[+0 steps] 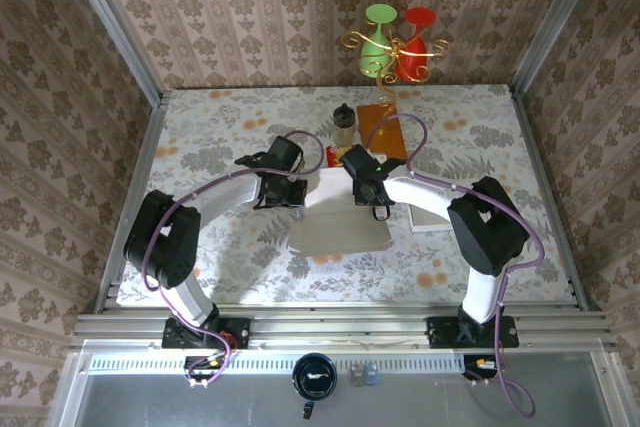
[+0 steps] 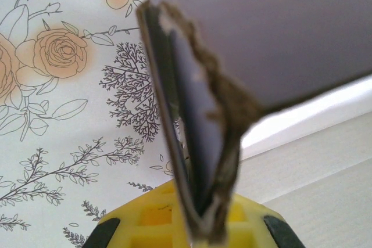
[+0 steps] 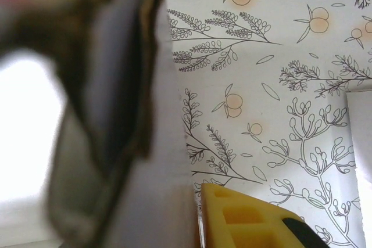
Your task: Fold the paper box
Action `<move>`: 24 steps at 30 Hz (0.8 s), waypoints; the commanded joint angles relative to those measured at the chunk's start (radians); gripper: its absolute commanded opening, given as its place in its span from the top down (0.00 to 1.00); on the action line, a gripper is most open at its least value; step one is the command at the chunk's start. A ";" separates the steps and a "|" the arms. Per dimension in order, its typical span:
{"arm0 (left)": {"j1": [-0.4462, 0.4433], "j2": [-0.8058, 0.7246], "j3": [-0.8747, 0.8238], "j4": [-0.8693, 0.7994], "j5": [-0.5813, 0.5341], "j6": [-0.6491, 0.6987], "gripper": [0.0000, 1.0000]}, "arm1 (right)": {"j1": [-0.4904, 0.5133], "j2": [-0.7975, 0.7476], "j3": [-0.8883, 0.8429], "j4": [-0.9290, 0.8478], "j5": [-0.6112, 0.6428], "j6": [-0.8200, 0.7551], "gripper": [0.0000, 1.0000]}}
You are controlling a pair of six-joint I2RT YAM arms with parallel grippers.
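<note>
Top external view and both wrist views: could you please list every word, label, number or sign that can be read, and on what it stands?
No text can be read.
White paper box: blank where it shows.
Small clear bottle with a dark cap: any label too small to read.
Black round object below the rail: white mark, too small to read.
Floral tablecloth: pattern alone, no words.

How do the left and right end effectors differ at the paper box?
Left end effector is shut on a paper box flap, its edge between the fingers; at the right end effector the flap lies beside a yellow finger, grip unclear. Left is on the box's left, right on its right. Both reach its far edge.
</note>
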State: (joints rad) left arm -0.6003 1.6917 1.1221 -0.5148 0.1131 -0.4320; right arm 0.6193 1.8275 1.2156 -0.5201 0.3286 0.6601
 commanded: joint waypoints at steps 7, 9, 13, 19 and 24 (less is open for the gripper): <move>-0.003 0.042 0.012 -0.036 0.011 0.033 1.00 | -0.006 -0.016 0.031 0.008 0.067 -0.057 0.77; -0.003 0.043 0.013 -0.036 0.013 0.033 1.00 | -0.006 -0.013 0.039 0.004 0.073 -0.064 0.76; -0.004 0.044 0.013 -0.036 0.011 0.034 1.00 | -0.006 0.004 0.063 -0.012 0.084 -0.070 0.82; -0.004 0.045 0.018 -0.037 0.013 0.035 1.00 | 0.007 0.040 0.122 -0.179 0.190 0.029 0.98; -0.005 0.051 0.025 -0.037 0.016 0.035 1.00 | 0.053 0.098 0.199 -0.320 0.286 0.115 1.00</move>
State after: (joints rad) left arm -0.6006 1.7077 1.1385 -0.5102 0.1242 -0.4221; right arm 0.6537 1.8885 1.3624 -0.7025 0.4828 0.6846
